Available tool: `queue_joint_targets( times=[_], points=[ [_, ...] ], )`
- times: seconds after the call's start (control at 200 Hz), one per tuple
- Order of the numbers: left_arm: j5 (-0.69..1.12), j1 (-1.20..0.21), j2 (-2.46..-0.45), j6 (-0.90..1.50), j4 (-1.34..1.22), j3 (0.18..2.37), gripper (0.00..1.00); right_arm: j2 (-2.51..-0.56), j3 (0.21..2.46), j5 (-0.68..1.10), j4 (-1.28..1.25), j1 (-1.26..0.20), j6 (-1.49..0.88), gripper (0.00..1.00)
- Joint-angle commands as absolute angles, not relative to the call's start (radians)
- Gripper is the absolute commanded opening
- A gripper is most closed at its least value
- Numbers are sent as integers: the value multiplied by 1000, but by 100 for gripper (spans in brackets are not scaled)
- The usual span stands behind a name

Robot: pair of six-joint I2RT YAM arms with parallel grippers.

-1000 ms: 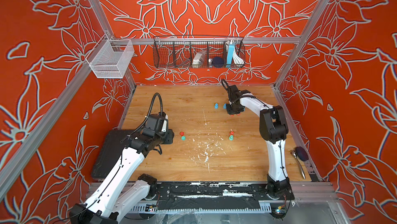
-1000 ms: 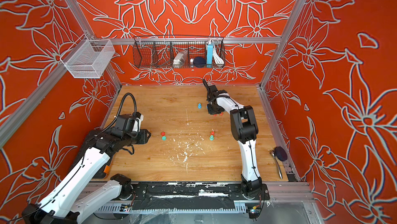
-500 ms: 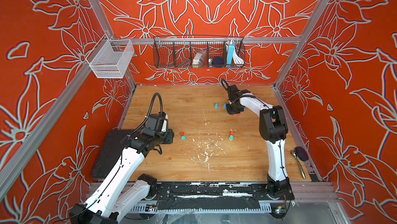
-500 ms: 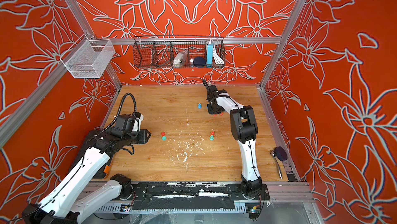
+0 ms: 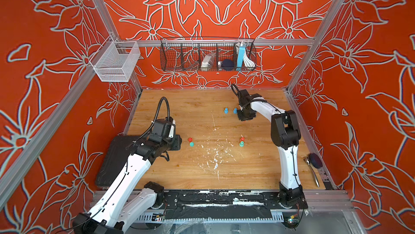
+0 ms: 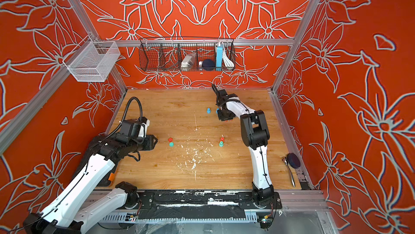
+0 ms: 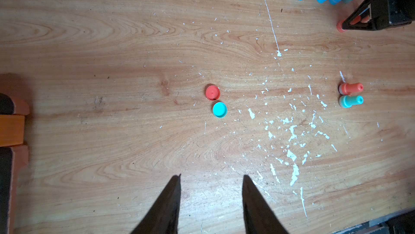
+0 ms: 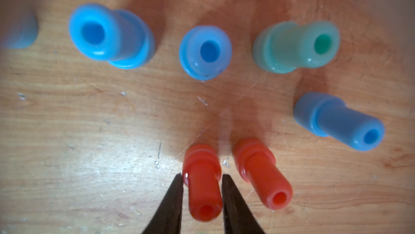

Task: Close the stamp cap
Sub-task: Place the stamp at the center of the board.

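A red cap (image 7: 212, 92) and a teal cap (image 7: 219, 109) lie side by side on the wooden table (image 5: 202, 172). To their right stand a red stamp (image 7: 350, 88) and a teal stamp (image 7: 350, 101), both with bare white bases. My left gripper (image 7: 212, 175) hovers open over bare wood just left of the caps (image 5: 190, 142). At the far back my right gripper (image 8: 202, 175) is open, its fingers close on either side of an upright red stamp (image 8: 203, 199). A second red stamp (image 8: 260, 174) stands right beside it.
Several blue stamps (image 8: 112, 37) and a pale green one (image 8: 294, 46) stand just beyond the right gripper (image 5: 246, 117). A black mat (image 5: 114, 161) lies at the left edge; a spoon (image 5: 312, 172) and a dark disc (image 5: 315, 160) lie at the right edge. A wire basket (image 5: 207, 54) hangs on the back wall.
The right gripper's jaws have eased apart around the red stamp. The left arm has not moved.
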State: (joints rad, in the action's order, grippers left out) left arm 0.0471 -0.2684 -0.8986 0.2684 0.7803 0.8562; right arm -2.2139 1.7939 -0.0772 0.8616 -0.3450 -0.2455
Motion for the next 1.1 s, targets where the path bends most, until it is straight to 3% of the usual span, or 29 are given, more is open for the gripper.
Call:
queue_joint_targets(
  times=[0.0,0.515,1.096],
  points=[
    [49,-261,-894,258,776,855,45,-2194,1814,-98,892,-342,-239,32],
    [36,-258,-905,258,778,855,45,-2057,1803,-101,919,-362,-240,36],
    [61,-257,-973,313,772,883,48,-1328,1157,-81,850,-499,-316,38]
  ],
)
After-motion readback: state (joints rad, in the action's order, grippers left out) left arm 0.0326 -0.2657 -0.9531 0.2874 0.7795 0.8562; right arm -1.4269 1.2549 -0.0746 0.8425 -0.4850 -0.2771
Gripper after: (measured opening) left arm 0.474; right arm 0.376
